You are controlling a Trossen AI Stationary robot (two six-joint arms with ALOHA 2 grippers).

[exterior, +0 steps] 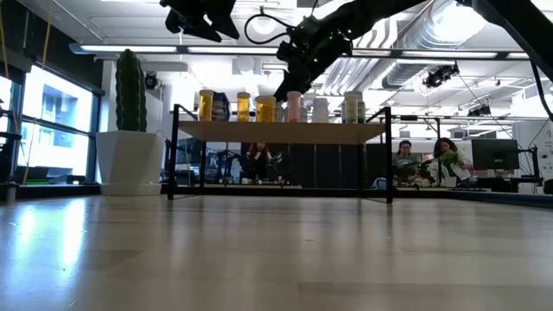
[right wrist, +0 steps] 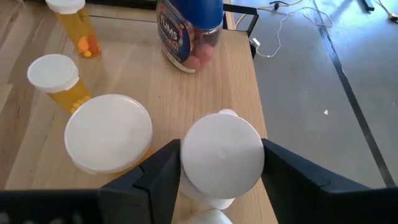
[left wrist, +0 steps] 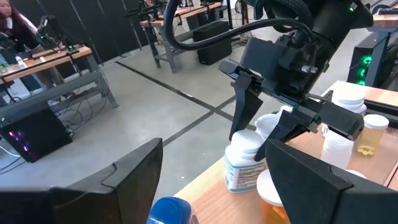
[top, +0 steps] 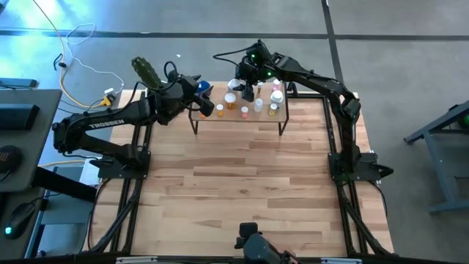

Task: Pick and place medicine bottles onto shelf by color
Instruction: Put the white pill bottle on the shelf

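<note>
The shelf [top: 242, 122] stands at the table's far side with several medicine bottles upright on it: orange ones [top: 230, 99], white ones [top: 276, 95], a pink one [exterior: 294, 106] and a blue-capped one [right wrist: 189, 31]. My right gripper [right wrist: 221, 163] reaches down over the shelf's far edge. Its open fingers stand on either side of a white-capped bottle [right wrist: 222, 152], which rests upright on its base on the shelf board. My left gripper [left wrist: 211, 186] hovers open above the shelf's left end, holding nothing, with the blue cap [left wrist: 171, 211] just below it. My right gripper has a finger close against each side of the white bottle's cap [left wrist: 247, 144], slanting down from the right. Whether the fingers [right wrist: 163, 168] touch the cap I cannot tell. The bottle stands upright on the shelf.
A green cactus in a white pot [exterior: 130, 91] stands at the table's far left corner, beside the shelf. A wide white lid [right wrist: 109, 130] and an orange bottle [right wrist: 59, 81] stand close to the right gripper. The near half of the tabletop [top: 242, 191] lies bare.
</note>
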